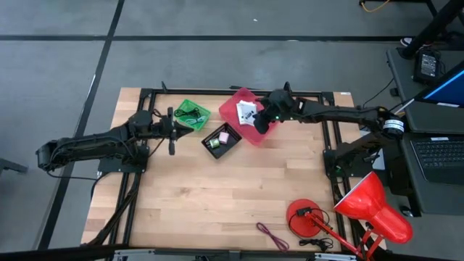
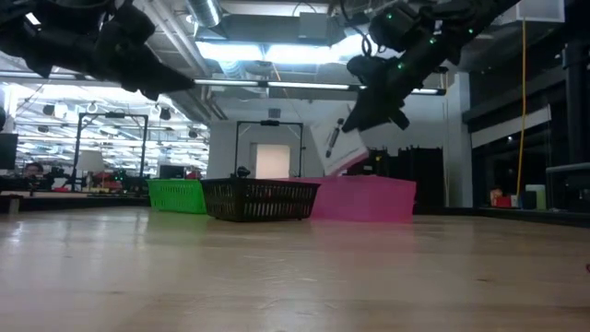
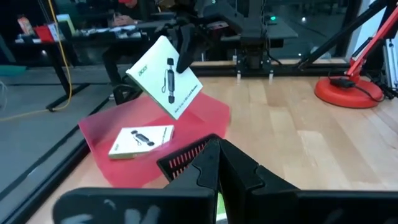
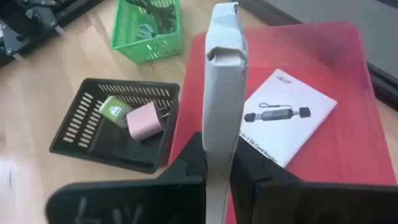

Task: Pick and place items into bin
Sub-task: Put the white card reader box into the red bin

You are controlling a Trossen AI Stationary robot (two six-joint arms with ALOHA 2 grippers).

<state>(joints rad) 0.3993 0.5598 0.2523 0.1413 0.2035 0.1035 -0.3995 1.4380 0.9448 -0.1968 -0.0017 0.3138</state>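
My right gripper [image 1: 259, 122] hovers above the pink bin [image 1: 230, 109], shut on a flat white card with a black mark [image 3: 165, 78]. A second white card [image 4: 283, 118] lies flat on the bin's floor. The black basket [image 1: 221, 139] beside the bin holds a pink cube [image 4: 144, 121] and a small green piece [image 4: 114, 110]. A thin maroon cord [image 1: 272, 235] lies on the table near the front edge. My left gripper [image 1: 172, 133] waits shut and empty at the left, next to the green basket [image 1: 191, 114]. My right gripper pinches the white card between its two fingers, on its flat faces near the upper edge [image 3: 181, 62]. The fingers slant down from the table's right side. The card hangs tilted below them, lifted clear above the pink bin; the right wrist view shows it edge-on [image 4: 222, 93].
The green basket holds dark cords. A red desk lamp [image 1: 370, 206] with its round base [image 1: 308, 217] stands at the front right corner. Bare wood table spreads across the middle and front. A black frame rail [image 1: 239, 91] runs along the far edge.
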